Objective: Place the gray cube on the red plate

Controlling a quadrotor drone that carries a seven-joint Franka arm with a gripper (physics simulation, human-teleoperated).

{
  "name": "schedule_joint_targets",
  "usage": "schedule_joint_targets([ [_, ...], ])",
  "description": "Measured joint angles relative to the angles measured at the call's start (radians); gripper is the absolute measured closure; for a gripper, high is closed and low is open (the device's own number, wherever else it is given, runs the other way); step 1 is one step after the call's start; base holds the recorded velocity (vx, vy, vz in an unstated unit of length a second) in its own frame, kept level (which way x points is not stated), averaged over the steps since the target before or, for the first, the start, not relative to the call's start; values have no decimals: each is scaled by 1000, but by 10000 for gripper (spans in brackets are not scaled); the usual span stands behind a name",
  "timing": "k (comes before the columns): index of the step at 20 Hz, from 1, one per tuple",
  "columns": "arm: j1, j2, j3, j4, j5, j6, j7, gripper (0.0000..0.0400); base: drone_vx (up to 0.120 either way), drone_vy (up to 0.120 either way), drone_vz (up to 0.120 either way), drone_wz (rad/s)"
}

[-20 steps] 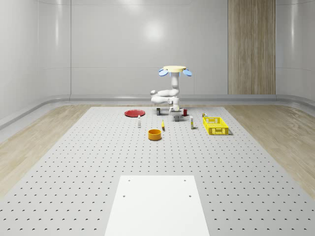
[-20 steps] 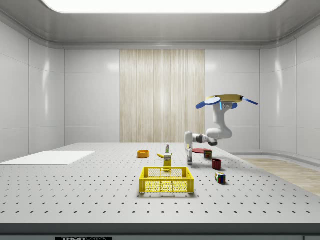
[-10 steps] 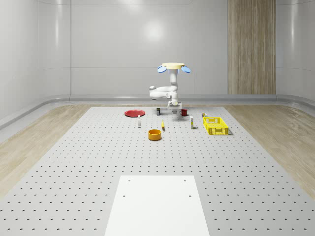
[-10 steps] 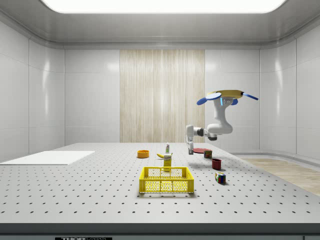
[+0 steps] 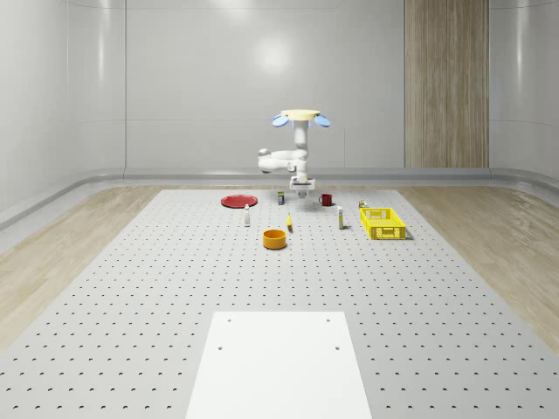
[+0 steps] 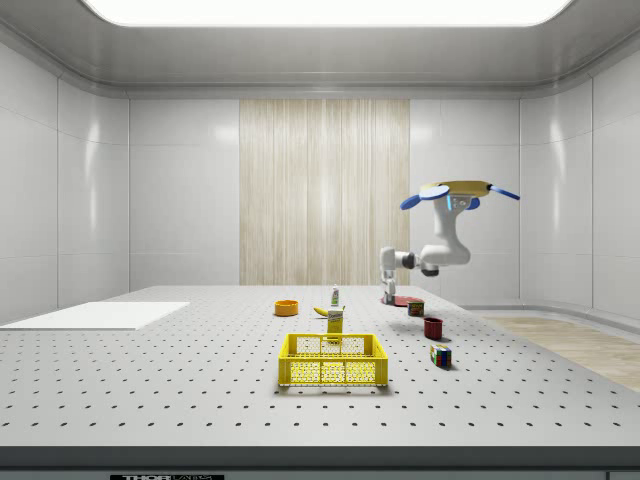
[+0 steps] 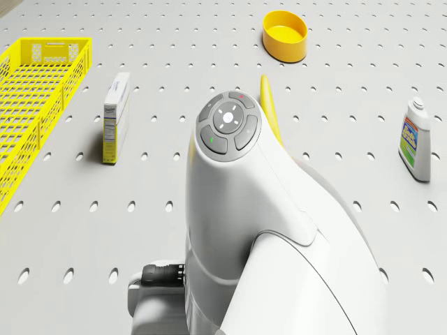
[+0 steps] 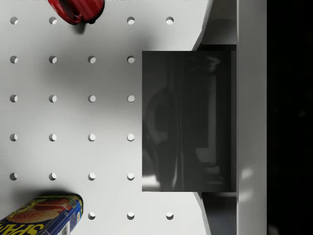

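White claw (image 6: 388, 293): you have it pinched on the gray cube (image 8: 188, 120). In the wrist view one finger (image 8: 252, 122) lies flat against the cube's side.
Cube: it hangs in the grip, clear of the perforated table (image 5: 175, 288). It is above bare table between the Spam can (image 8: 44, 215) and the red mug (image 8: 76, 10), touching neither.
Arm (image 7: 237, 209): it is bent at the elbow, and its last link points straight down at the table.
Drone (image 5: 301, 115): you are hovering above the far end of the table, just over the claw.
Red plate (image 5: 238, 201): it lies flat on the table to the whole-scene view's left of the claw, beyond the can. The cube is not over it.
Nearer things: the banana (image 7: 269, 112) and the yellow bowl (image 7: 285, 35) lie nearer than the claw. A white bottle (image 7: 417, 143) stands to the whole-scene view's left of them.
Right side: the small carton (image 7: 115, 115) stands on the table, and the yellow basket (image 7: 28, 105) sits beyond it, towards the whole-scene view's right.
Side view: you can see a colour-puzzle cube (image 6: 440, 354) on the table, nearer than the mug.
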Motion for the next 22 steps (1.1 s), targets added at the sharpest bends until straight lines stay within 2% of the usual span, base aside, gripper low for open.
schedule_joint_targets([
  [5,-2,-17,3,1,8,16,2,150,-120,-120,120,0],
  [8,-4,-27,4,1,12,25,4,150,-93,-120,0,0],
  [22,-9,-68,8,2,29,63,8,150,0,-120,0,0],
])
